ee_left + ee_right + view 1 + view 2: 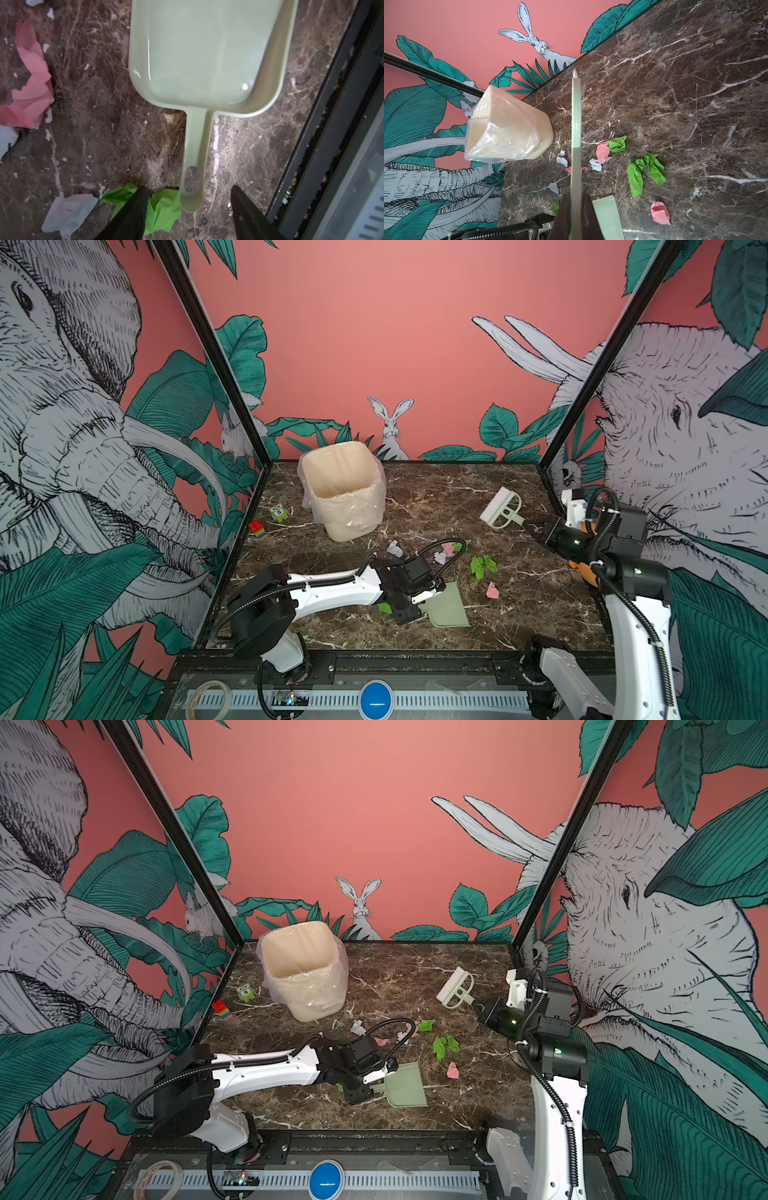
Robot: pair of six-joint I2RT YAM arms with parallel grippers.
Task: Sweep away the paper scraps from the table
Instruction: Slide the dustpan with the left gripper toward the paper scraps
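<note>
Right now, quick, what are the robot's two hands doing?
Left gripper: open, fingers either side of the dustpan handle, not gripping it.
Right gripper: shut on the handle of the brush.

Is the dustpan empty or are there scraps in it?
Empty. In the left wrist view the dustpan shows a bare pale green floor; the paper scraps lie on the table beside it.
</note>
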